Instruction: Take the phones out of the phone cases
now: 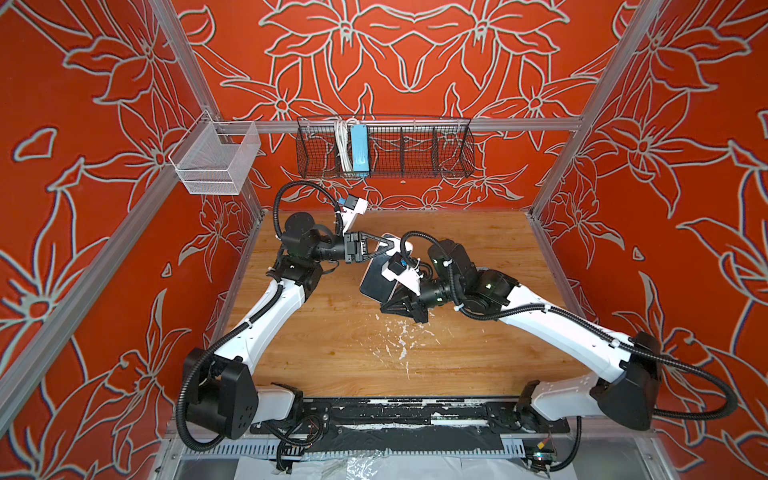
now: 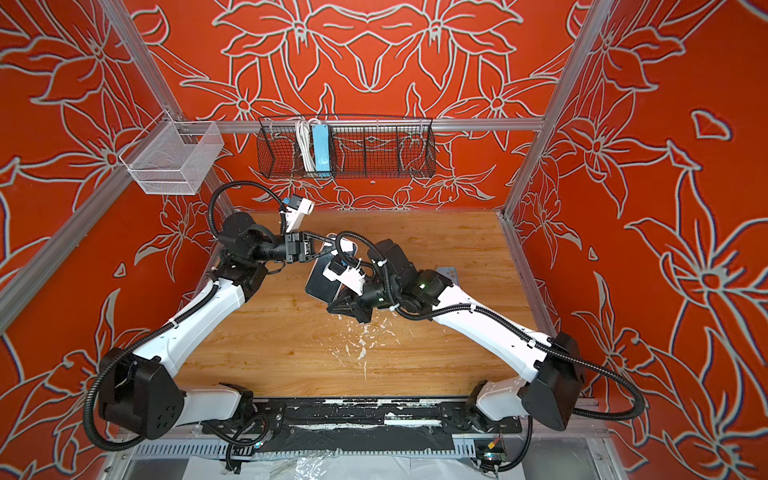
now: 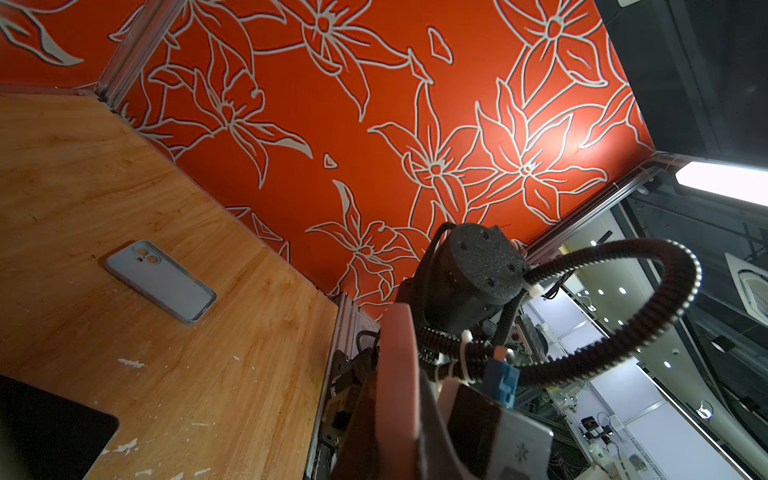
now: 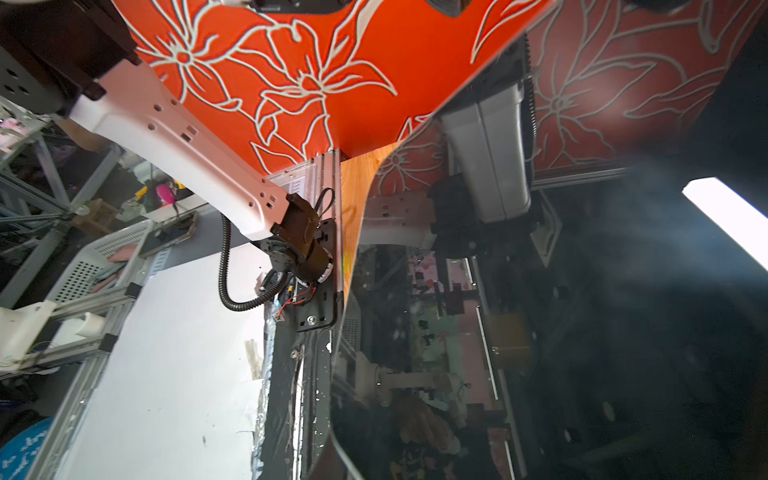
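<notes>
Held phone (image 1: 374, 278) pinched at opposite ends by left gripper (image 1: 392, 243) and right gripper (image 1: 395, 303), likely steadying a handover, emptied phone case (image 3: 160, 280) well behind the latter

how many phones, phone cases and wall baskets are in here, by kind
phone: 1
phone case: 1
wall basket: 2
total: 4

And here we're looking into a robotics lab test cell: aluminium frame (image 1: 419, 124), printed floral panels (image 1: 415, 62), scuffed wooden tabletop (image 1: 332, 353), two mounted robot arms (image 1: 274, 307), strip light (image 3: 723, 183) overhead.
</notes>
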{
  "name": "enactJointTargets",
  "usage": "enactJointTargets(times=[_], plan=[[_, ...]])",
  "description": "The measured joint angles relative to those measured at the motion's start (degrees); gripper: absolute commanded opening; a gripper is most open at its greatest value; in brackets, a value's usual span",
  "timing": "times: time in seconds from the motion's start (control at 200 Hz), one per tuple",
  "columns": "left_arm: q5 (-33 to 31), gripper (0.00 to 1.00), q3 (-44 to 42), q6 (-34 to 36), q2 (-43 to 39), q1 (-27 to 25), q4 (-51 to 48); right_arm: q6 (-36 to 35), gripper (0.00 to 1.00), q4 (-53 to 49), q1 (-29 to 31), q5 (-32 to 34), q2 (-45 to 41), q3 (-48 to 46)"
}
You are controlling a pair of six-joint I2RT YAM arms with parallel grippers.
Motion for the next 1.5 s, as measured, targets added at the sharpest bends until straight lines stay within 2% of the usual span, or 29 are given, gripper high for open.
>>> enactJointTargets(times=[0.405,0.716,0.871,0.961,1.076,1.236,1.276,1.301,1.501], plan=[[-0.8,0.0,0.6,-1.5,0.0,-2.2,0.1,-4.2,0.12,1.2,1.0,5.6,-1.8,-2.1],[-2.8,0.0,0.7,-0.7,0.0,-2.3,-1.4,-3.5,0.13,5.7,1.0,9.1,-6.1,-6.7],[-3.5,0.0,0.7,-0.9,0.0,0.0,-2.4,-0.7,0.15,9.7,-0.8,10.1,-10.5,-10.6],[-4.7,0.0,0.7,-1.3,0.0,1.7,-2.7,2.0,0.27,11.3,-3.0,9.7,-12.4,-12.3],[-7.5,0.0,0.5,-2.2,0.0,3.5,-3.1,6.5,0.61,14.9,-6.9,7.3,-13.7,-15.1],[-15.2,0.0,-2.9,-4.7,-1.9,5.7,-3.6,16.6,0.8,22.1,-12.4,2.3,-13.9,-20.3],[-18.0,0.0,-4.6,-5.4,-3.0,6.0,-3.8,19.0,0.87,23.4,-13.1,1.6,-13.8,-21.0],[-20.1,0.0,-5.9,-5.9,-3.8,6.2,-4.0,21.0,0.97,23.9,-13.4,1.2,-13.7,-21.3],[-33.9,0.0,-14.8,-10.0,-10.9,6.5,-4.7,36.2,0.97,34.8,-14.2,-1.1,-11.5,-22.9]])
